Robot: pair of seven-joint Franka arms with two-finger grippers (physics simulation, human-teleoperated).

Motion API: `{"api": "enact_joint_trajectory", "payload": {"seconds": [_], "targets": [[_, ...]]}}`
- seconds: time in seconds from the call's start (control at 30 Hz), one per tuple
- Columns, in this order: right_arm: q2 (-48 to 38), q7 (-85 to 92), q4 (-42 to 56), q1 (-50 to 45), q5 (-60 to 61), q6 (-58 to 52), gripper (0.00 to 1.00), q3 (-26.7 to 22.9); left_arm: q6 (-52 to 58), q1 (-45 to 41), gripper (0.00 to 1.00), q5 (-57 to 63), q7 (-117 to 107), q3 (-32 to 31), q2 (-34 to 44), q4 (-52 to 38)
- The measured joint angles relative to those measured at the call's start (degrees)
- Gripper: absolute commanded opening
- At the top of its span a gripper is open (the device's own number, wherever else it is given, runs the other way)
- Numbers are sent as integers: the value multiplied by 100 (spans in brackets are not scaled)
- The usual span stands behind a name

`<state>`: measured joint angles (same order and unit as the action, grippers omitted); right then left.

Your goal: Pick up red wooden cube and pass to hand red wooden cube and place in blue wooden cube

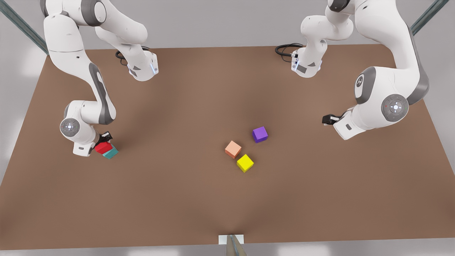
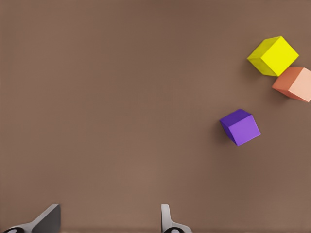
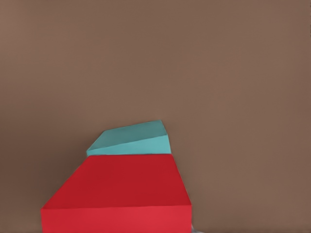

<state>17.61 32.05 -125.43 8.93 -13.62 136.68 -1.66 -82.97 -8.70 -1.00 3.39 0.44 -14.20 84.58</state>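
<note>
The red wooden cube (image 1: 103,147) is at the front view's left, resting tilted against the top of the blue wooden cube (image 1: 111,153), a teal block on the table. My right gripper (image 1: 103,141) is shut on the red cube. In the right wrist view the red cube (image 3: 116,194) sits very close, with the teal cube (image 3: 133,138) just past it. My left gripper (image 1: 326,119) waits at the front view's right, a little above the table. Its fingers (image 2: 48,219) stand wide open with nothing between them.
A purple cube (image 1: 260,134), a salmon-orange cube (image 1: 233,149) and a yellow cube (image 1: 245,163) lie close together mid-table. The left wrist view shows them too: purple cube (image 2: 240,126), orange cube (image 2: 293,83), yellow cube (image 2: 273,56). The brown table (image 1: 177,199) stretches wide around them.
</note>
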Motion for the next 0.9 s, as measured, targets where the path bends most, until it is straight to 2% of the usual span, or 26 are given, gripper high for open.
{"api": "enact_joint_trajectory", "payload": {"seconds": [0.03, 0.07, 0.67, 0.83, 0.9], "targets": [[3, -31, 4, -2, -2, 12, 76, 0, 2, 0, 100, 0, -13, 0, -1, 0], [6, -73, 8, -4, -18, 23, 100, -1, 4, 0, 100, 0, -25, 0, -4, 0], [34, -580, 339, -100, -15, -156, 100, 72, 38, -11, 100, 9, -165, 0, -41, -8], [-3, -733, 950, -305, 73, -679, 99, 204, 47, -14, 100, 16, -187, -29, -33, -21], [232, -822, 1957, -618, 237, -1291, 100, 214, 72, -37, 100, 24, -206, -85, -29, -82]]}}
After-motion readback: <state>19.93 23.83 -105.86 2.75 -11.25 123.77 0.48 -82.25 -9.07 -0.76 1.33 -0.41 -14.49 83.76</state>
